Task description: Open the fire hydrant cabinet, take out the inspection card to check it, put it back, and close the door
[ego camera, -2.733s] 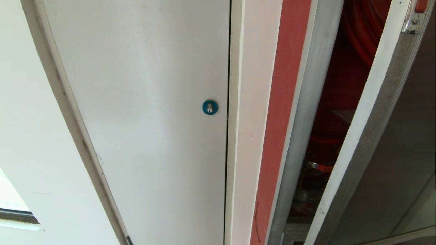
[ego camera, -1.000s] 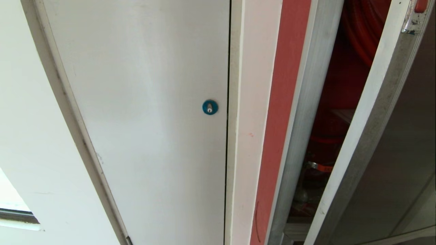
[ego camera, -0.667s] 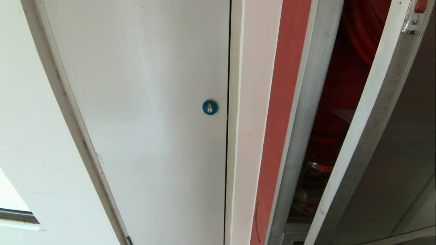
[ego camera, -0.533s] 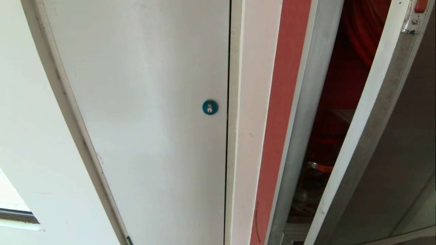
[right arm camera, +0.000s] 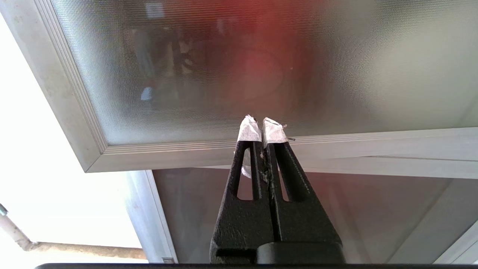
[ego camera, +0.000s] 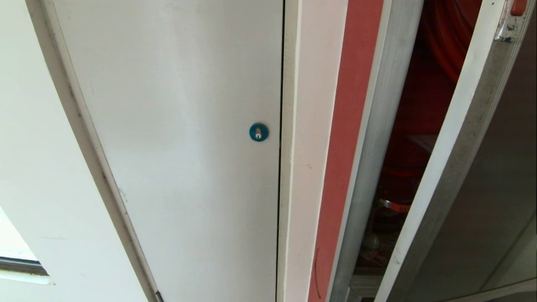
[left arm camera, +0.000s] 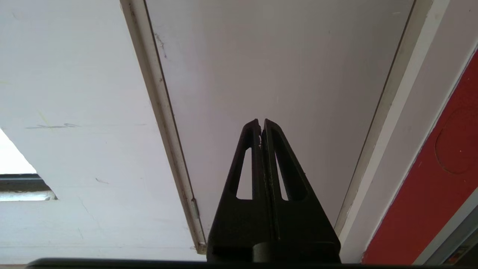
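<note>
The fire hydrant cabinet (ego camera: 419,105) stands at the right of the head view, its red inside and red hose reel showing through a gap. The door (ego camera: 495,188), dark glass in a silver frame, hangs ajar in front of it, with its red latch (ego camera: 519,6) at the top corner. The inspection card is hidden. Neither gripper shows in the head view. My right gripper (right arm camera: 261,121), tips wrapped in white tape, is shut and empty just short of the door's bottom rail (right arm camera: 186,151). My left gripper (left arm camera: 261,121) is shut and empty, facing a white door (left arm camera: 280,67).
A plain white door (ego camera: 176,126) with a round blue lock (ego camera: 259,132) fills the left and middle of the head view. The cabinet's red side strip (ego camera: 344,147) and silver frame (ego camera: 377,126) run beside it. A lower dark panel (right arm camera: 373,213) sits below the ajar door.
</note>
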Controlling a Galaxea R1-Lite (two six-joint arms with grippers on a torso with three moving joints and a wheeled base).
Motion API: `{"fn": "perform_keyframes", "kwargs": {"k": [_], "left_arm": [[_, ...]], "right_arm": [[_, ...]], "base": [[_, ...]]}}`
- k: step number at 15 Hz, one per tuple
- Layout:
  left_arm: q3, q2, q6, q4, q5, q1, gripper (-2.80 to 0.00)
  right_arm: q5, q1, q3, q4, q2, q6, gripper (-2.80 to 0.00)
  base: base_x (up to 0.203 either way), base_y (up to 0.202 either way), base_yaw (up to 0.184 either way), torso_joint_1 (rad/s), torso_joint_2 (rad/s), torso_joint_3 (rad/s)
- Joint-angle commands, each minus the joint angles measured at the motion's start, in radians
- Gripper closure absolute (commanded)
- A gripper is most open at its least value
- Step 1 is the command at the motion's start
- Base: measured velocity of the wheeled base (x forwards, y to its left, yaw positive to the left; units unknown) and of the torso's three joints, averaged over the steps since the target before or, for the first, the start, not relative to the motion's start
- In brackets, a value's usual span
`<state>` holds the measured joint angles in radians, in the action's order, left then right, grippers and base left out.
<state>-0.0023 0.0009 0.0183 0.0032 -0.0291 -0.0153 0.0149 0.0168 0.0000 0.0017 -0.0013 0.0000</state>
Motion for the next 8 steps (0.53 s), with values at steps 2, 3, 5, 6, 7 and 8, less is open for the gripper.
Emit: {"fn": "perform_keyframes", "kwargs": {"k": [2,3,5,6,7,8], "left_arm": [[0.001,0.001,0.000,0.000,0.000,0.000,0.00],[0.001,0.001,0.000,0.000,0.000,0.000,0.00],[-0.001,0.001,0.000,0.000,0.000,0.000,0.00],[-0.001,0.001,0.000,0.000,0.002,0.000,0.00],[-0.001,0.001,0.000,0.000,0.001,0.000,0.00],[-0.001,0.001,0.000,0.000,0.002,0.000,0.00]], "right_arm": [[0.000,0.000,0.000,0.000,0.001,0.000,0.00],[0.000,0.000,0.000,0.000,0.001,0.000,0.00],[0.000,0.000,0.000,0.000,0.001,0.000,0.00],[0.000,0.000,0.000,0.000,0.001,0.000,0.00],[0.000,0.000,0.000,0.000,0.001,0.000,0.00],[0.000,0.000,0.000,0.000,0.001,0.000,0.00]], "base": [[0.000,0.000,0.000,0.000,0.00,0.000],[0.000,0.000,0.000,0.000,0.00,0.000],[0.000,0.000,0.000,0.000,0.00,0.000],[0.000,0.000,0.000,0.000,0.00,0.000],[0.000,0.000,0.000,0.000,0.00,0.000],[0.000,0.000,0.000,0.000,0.00,0.000]]}}
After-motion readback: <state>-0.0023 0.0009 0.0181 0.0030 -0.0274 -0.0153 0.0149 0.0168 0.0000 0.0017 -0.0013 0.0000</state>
